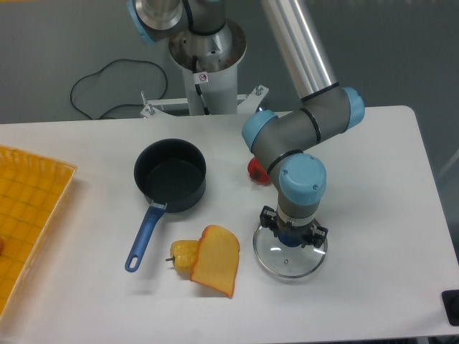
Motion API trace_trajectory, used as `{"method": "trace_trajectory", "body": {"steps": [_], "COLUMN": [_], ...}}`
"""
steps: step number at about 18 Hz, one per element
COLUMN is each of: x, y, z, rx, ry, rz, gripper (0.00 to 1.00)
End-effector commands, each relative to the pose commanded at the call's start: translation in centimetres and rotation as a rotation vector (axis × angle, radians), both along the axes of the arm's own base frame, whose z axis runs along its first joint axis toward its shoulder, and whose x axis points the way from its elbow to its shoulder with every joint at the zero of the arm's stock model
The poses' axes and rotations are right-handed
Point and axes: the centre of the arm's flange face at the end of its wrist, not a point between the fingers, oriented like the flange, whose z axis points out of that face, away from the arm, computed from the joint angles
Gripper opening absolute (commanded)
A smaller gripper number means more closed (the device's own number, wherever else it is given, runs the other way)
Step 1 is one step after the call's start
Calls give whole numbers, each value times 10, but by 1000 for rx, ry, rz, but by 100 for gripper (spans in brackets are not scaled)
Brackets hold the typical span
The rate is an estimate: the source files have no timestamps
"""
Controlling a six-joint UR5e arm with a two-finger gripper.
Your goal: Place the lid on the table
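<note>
On my screen the table (373,172) fills most of the view, a white top with rounded corners. At its left edge I see the yellow grid-patterned tray (25,215), partly cut off by the frame. The arm (301,136) reaches down from the upper middle, its wrist pointing straight down over the right-centre of the table. Left of centre stands the dark pot (170,174), open, its blue handle (145,235) running toward the front edge. The lid (290,256), clear glass with a thin metal rim, lies flat on or just above the table directly under the wrist, well apart from the pot. A yellow-orange wedge (215,259) lies just left of the lid, overlapping a small yellow pepper-like piece (182,252). A small red object (255,170) shows behind the arm. The gripper (290,236) sits over the lid's centre at the knob; I cannot tell whether its fingers clamp the knob or stand apart.
</note>
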Motion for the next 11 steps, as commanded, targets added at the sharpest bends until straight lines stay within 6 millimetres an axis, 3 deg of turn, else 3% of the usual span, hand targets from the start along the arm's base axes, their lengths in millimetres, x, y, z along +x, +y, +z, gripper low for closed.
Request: {"method": "trace_trajectory", "body": {"steps": [11], "x": [2], "y": [3], "z": [-8], "rx": [-5], "ry": [-10], "rz": [-5], "gripper": [45]}}
